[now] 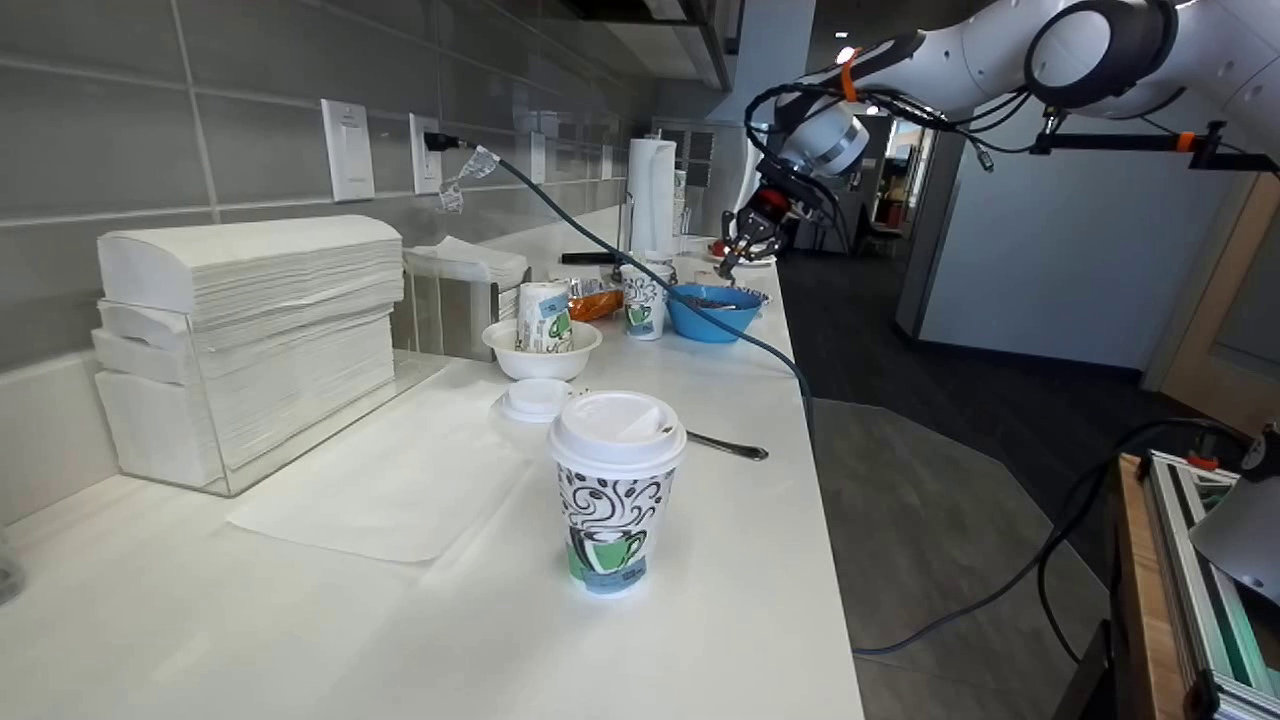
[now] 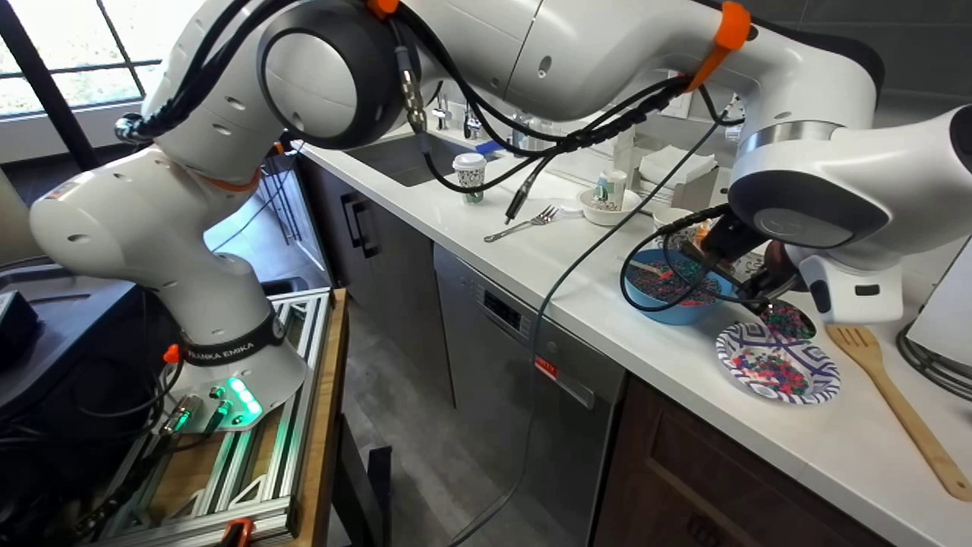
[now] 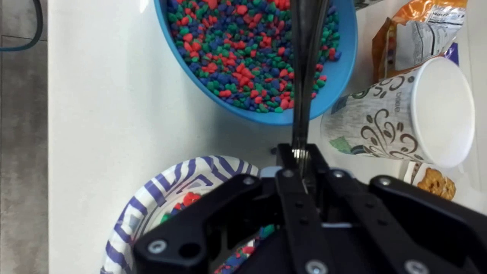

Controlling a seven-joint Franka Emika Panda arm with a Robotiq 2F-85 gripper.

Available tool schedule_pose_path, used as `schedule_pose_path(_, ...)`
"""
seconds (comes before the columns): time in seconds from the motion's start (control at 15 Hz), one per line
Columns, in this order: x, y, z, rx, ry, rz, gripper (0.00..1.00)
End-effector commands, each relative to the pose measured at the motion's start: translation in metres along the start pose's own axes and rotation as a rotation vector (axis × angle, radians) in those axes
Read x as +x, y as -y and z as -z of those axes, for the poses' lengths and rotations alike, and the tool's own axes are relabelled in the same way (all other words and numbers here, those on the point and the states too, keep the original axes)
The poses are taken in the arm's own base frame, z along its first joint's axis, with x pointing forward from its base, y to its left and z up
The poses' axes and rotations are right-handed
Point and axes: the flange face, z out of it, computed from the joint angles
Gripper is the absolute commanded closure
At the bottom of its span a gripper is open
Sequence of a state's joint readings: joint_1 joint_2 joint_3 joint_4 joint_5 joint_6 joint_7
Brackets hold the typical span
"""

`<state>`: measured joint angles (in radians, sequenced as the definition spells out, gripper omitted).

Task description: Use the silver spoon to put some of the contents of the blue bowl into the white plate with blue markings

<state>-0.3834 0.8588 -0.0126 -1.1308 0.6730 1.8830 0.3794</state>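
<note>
The claw [image 3: 300, 152] is clenched on the silver spoon [image 3: 304, 76], which projects over the blue bowl [image 3: 334, 82]. The bowl stands near the front edge of the bench [image 3: 95, 125]; the white plate [image 3: 127, 224], carrying coloured pebbles [image 3: 189, 198], sits beside it along that edge.

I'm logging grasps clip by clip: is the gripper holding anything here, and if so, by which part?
Yes. In the wrist view the gripper holds the silver spoon by its handle, jaws closed on it.
</note>
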Motion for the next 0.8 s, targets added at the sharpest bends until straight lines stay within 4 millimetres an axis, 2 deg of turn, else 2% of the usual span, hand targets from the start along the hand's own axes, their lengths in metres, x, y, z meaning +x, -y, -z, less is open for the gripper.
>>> schedule_pose_path(0.0, 0.005, -0.004, 0.001, 0.073, 0.038, 0.028, 0.97)
schedule_pose_path(0.73, 0.010, -0.027, 0.000, 0.187, 0.111, 0.062, 0.97)
